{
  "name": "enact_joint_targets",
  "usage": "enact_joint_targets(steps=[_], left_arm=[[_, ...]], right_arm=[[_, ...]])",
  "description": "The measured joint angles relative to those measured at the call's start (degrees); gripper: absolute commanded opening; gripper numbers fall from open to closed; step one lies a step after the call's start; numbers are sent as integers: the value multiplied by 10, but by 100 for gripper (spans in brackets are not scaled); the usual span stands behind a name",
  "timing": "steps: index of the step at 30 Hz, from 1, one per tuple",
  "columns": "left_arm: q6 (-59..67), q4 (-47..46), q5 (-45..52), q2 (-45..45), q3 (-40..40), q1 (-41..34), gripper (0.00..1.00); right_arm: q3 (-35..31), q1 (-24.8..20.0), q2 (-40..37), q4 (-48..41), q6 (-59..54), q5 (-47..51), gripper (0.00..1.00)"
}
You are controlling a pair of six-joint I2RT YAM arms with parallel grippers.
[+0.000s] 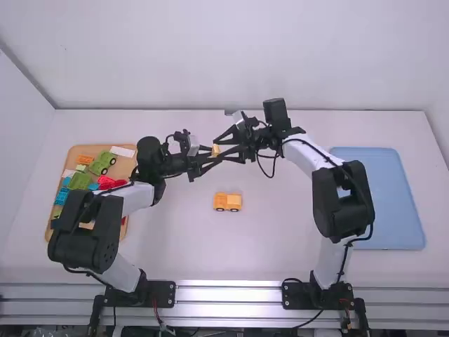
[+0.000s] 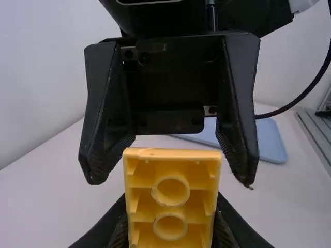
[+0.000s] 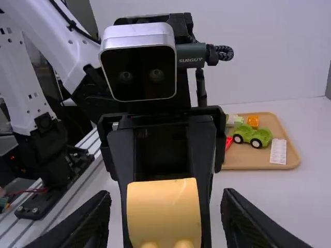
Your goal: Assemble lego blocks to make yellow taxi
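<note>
One yellow car body (image 1: 228, 203) on little dark wheels, down on the white table (image 1: 280, 249). Past the car body and higher up, one loose yellow block (image 2: 173, 205), pinched tight in the left gripper (image 2: 171, 222). Right gripper (image 3: 165, 199) wide open around that same block, with a gap on both sides, maybe ready for a grab. Most of the taxi done, by the look of it: wheels and body together. Left to do, likely: block onto the car body, then a good push down. Any more bits after that: hard to tell. Block smooth, a bit round at the edges, hollow inside, with two rings and thin walls. Car body chunky and boxy. Left of the car body, a flat tan tray (image 3: 243, 161) with round corners and a green toy car (image 3: 252, 135). Right of the car body, a smooth blue tray (image 1: 386, 203).
</note>
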Motion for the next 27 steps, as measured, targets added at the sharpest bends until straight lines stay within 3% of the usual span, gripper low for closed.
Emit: enact_joint_targets(steps=[8,20,27], left_arm=[[-18,10,-1,0,0,1,2],[-21,10,2,0,0,1,2],[-23,11,8,0,0,1,2]], right_arm=[[0,14,0,5,-2,5,43],[0,13,0,9,-3,-2,37],[0,13,0,16,-6,-4,26]])
